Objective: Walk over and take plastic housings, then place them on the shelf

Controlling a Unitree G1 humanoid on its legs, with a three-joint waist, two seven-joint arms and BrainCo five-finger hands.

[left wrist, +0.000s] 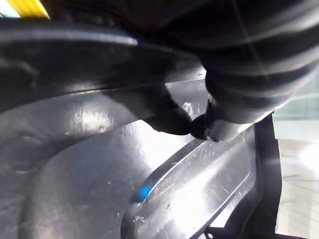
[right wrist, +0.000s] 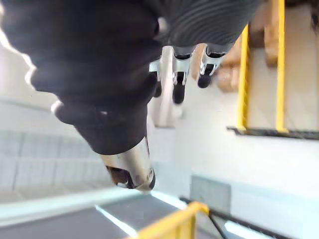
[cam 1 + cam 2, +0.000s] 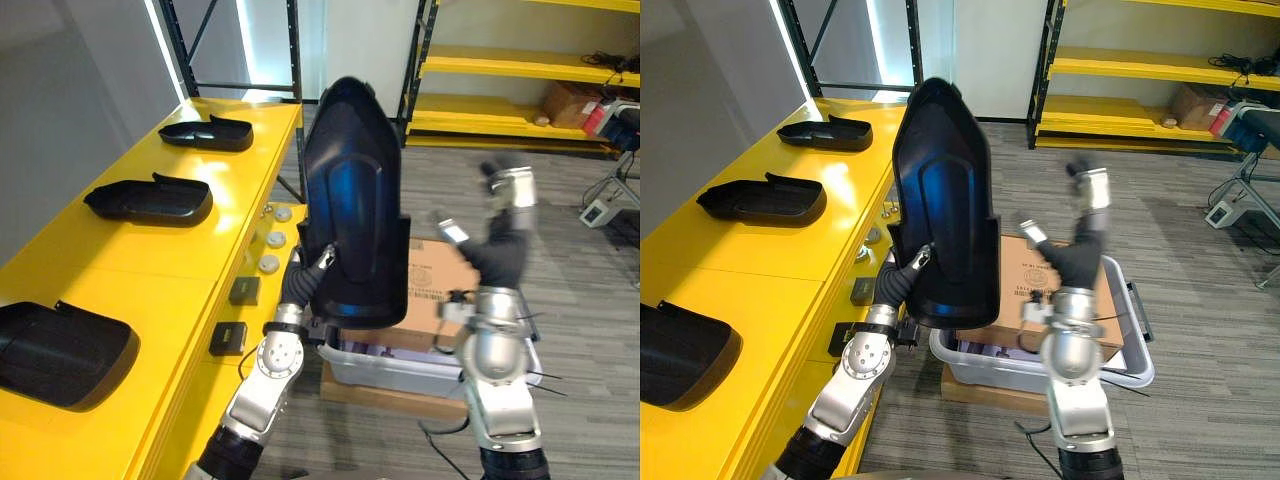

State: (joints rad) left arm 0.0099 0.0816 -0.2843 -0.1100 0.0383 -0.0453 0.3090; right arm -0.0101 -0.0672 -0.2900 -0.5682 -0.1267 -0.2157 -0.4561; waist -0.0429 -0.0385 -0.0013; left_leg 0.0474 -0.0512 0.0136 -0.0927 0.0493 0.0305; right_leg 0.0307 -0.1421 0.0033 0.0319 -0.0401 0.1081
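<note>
The housing [image 3: 350,200] stands upright in the air, its narrow end up and its glossy black face toward the camera. It hangs just right of the shelf [image 3: 200,270] and above the bin [image 3: 390,372]. The left hand [image 3: 303,285] grasps it at the lower left edge, with one fingertip [image 3: 325,262] pressed on the front face. The left wrist view shows a dark tip clamped against the shiny plastic.

The right hand [image 3: 1085,215] is raised to the right of the housing and apart from it, fingers relaxed and holding nothing.

Three more housings lie flat in a row on the yellow shelf to the left: a near one [image 3: 60,355], a middle one [image 3: 150,200] and a far one [image 3: 208,133], well apart from each other. On a lower yellow shelf beside it sit two small black blocks [image 3: 244,290] and a few white discs [image 3: 270,263].

The grey bin sits on a flat brown box and another cardboard box [image 3: 440,280] rests on the bin. Yellow racks [image 3: 500,120] stand far right.
</note>
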